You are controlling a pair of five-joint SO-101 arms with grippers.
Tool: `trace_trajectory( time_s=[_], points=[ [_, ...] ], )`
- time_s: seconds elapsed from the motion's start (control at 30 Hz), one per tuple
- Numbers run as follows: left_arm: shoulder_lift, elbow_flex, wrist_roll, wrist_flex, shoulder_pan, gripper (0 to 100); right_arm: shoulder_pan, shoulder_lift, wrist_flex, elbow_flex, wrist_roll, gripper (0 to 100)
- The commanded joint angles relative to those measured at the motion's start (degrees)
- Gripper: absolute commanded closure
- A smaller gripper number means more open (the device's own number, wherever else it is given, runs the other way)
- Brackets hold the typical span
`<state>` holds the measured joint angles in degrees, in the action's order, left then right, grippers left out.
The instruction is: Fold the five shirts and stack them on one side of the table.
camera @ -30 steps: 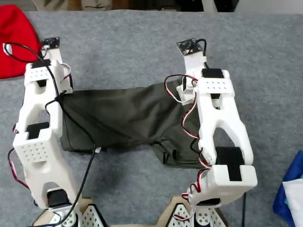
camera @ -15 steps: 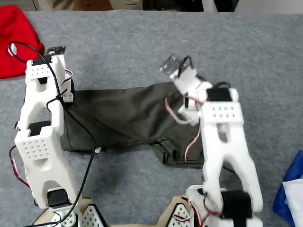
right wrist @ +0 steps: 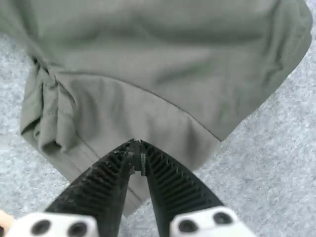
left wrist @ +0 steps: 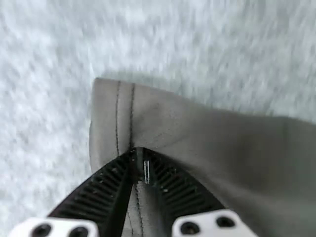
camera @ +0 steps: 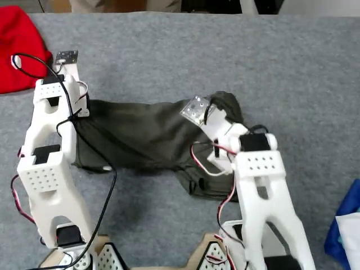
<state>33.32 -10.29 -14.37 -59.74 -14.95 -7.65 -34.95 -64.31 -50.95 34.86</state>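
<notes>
At centre of the counter (camera: 169,50) lies the olive shirt (camera: 140,135). The left pincer (left wrist: 140,160) is clamped on its 9 o'clock hem. The right pincer (right wrist: 137,153) hovers over its 3 o'clock part, shut but empty. The left pincer's thin bite may slip, and uneven pulling would bunch the fold. A red shirt (camera: 17,50) sits at 10 o'clock.

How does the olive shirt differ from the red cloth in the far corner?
The olive shirt is spread out mid-table; the red cloth is bunched at the far corner. The olive shirt is pinched by the left gripper only; the red cloth is untouched. Both lie on the grey table.
</notes>
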Motion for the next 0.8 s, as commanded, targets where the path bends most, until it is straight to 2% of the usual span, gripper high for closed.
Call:
trace_trajectory(
  time_s=[0.0, 0.17, 0.3, 0.53, 0.77],
  points=[
    [-1.5, -0.6, -0.6, 3.8, 0.0, 98, 1.4, -5.5, 0.8, -2.2, 0.4, 99.2],
    [-2.0, -2.3, -0.5, 3.0, -1.1, 98, 1.1, -10.2, 0.8, -6.1, 0.4, 99.2],
    [-2.0, -8.4, -0.6, -5.0, -2.2, 98, -0.1, -13.3, 0.7, -8.9, 0.9, 99.1],
    [-2.1, -20.1, -7.0, -25.8, -2.6, 98, -3.0, -18.2, -7.9, -14.2, 19.6, 98.9],
    [-7.2, -22.5, -9.2, -34.9, -4.5, 98, -5.8, -20.7, -9.2, -13.8, 20.5, 82.3]
  ],
)
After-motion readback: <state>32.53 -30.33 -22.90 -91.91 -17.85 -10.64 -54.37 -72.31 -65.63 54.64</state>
